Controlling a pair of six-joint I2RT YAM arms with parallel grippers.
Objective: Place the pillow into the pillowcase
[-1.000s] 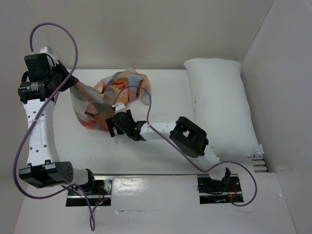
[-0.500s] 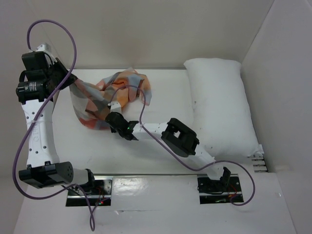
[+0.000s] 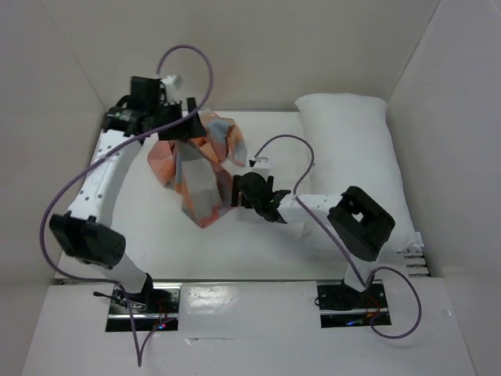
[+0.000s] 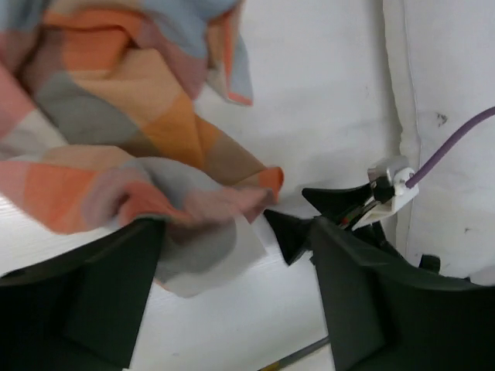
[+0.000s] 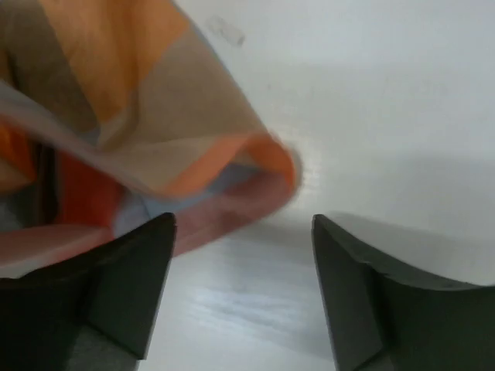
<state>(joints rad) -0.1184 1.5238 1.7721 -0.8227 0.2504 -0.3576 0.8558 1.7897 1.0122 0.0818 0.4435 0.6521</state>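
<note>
Now wide apart at the left gripper [image 4: 232, 247], pillowcase [image 3: 196, 172] loose below its fingers; parted too at the right gripper [image 5: 244, 232], beside the cloth's edge. Pillow [image 3: 352, 168] flat, table's [image 3: 235, 254] right.

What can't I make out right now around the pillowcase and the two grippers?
- pillowcase opening: every view, its own bunched folds hide it.
- pillow: left wrist view cuts it to an edge strip; right wrist view misses it.
- right gripper: right wrist view, cloth beside one finger is blurred, contact unclear.
- left gripper: top view, its wrist covers the fingertips.
</note>
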